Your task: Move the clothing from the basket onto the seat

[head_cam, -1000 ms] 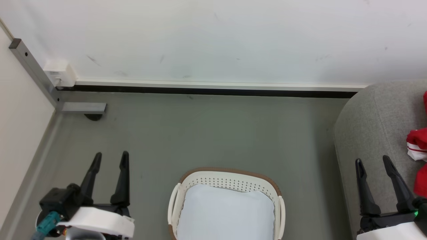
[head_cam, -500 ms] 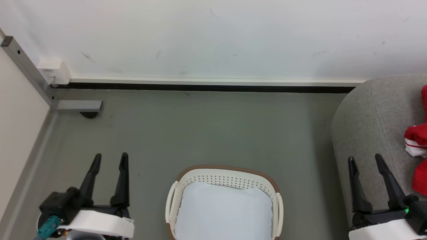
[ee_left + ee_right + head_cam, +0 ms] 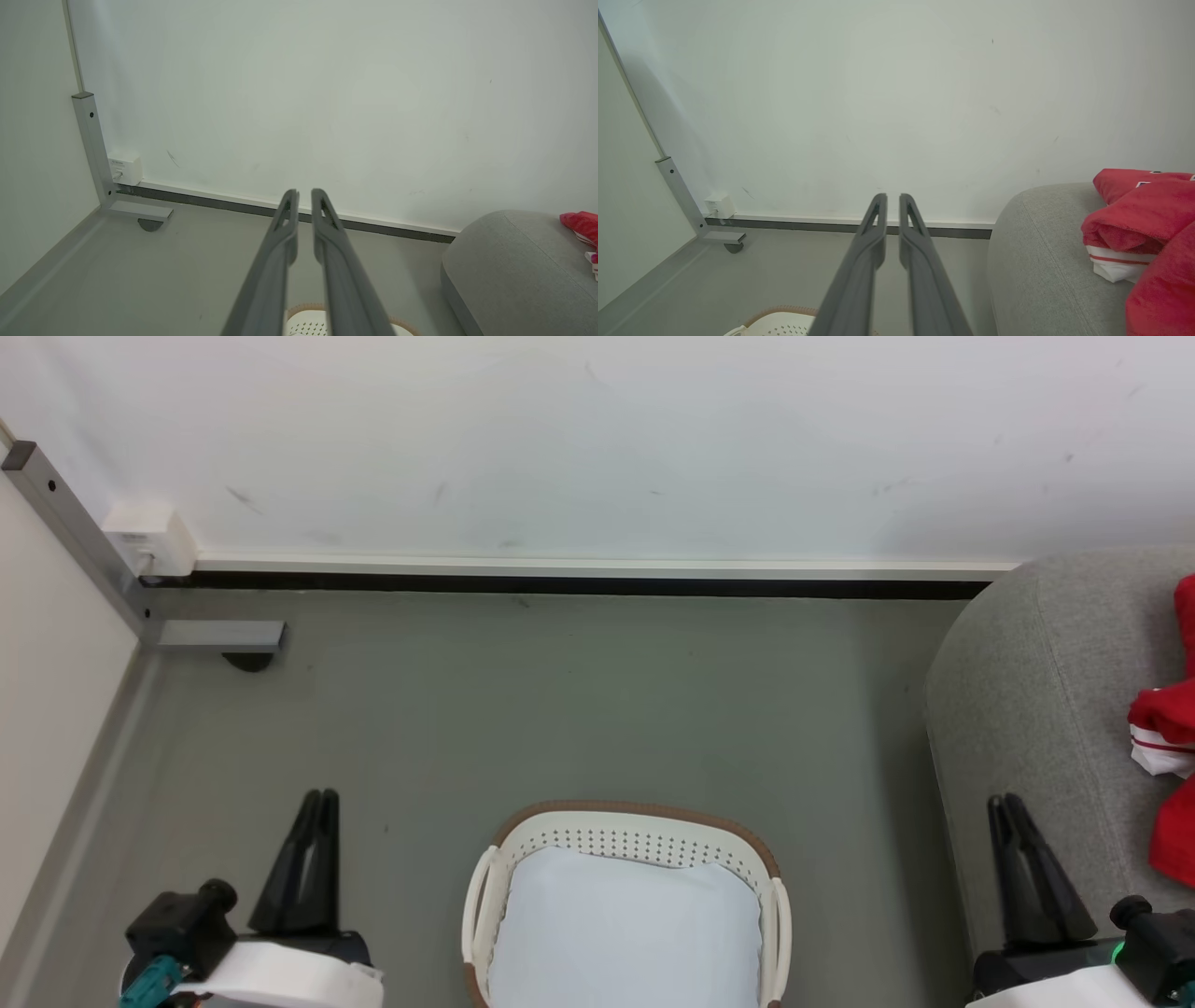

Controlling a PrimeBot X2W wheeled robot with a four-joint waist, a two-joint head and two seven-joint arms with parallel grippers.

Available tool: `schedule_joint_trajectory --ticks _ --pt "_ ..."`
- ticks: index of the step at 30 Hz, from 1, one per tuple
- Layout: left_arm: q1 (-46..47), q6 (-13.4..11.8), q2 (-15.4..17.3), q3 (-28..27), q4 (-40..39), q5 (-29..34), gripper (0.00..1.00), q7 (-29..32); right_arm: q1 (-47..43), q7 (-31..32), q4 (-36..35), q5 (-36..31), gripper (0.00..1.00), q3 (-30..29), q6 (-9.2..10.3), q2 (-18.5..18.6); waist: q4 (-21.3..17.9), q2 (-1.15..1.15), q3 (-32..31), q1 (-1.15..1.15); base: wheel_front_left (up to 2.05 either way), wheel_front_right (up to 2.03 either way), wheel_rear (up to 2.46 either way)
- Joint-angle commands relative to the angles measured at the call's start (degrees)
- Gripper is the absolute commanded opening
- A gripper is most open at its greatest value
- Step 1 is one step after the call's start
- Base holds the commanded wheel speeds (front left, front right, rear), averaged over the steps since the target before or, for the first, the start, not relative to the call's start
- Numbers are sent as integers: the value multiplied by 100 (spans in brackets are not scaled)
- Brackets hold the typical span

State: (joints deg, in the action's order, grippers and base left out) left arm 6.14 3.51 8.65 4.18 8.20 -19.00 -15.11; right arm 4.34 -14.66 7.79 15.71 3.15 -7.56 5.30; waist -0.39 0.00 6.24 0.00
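Clothing [image 3: 1162,714] lay on the seat [image 3: 1027,709] at right; basket [image 3: 635,840] near centre showed its white lining [image 3: 625,933]. My left gripper [image 3: 322,795] and right gripper [image 3: 1004,801] were nearly closed, gripping nothing.

The basket [image 3: 635,823] sits on the floor [image 3: 560,709] at the bottom centre of the head view, with its cloth lining [image 3: 625,933] inside it. The left hand [image 3: 321,795] is at the lower left, well apart from the basket. The right hand [image 3: 1006,800] is at the lower right, in front of the sofa [image 3: 1027,691], which runs up the right edge toward the wall [image 3: 597,439] across the top. The clothing [image 3: 1162,719] lies on the sofa at the far right. A metal post [image 3: 75,523] and a small wall box [image 3: 149,537] stand at the upper left.
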Motion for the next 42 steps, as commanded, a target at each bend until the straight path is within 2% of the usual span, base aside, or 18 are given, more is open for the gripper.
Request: schedule_joint_trajectory --ticks 1,19,42 --pt "30 11 4 -50 -14 -219 0 68 17 33 -49 234 0 -13 0 6 1 0 -10 0 0 0 0" --pt "29 105 -131 -296 119 -1901 0 565 76 446 116 2095 0 -136 2 42 6 0 -97 0 0 0 0" --pt "31 194 -262 -531 255 -3540 0 1047 114 868 255 3847 0 -294 5 29 13 0 -204 0 0 0 0"
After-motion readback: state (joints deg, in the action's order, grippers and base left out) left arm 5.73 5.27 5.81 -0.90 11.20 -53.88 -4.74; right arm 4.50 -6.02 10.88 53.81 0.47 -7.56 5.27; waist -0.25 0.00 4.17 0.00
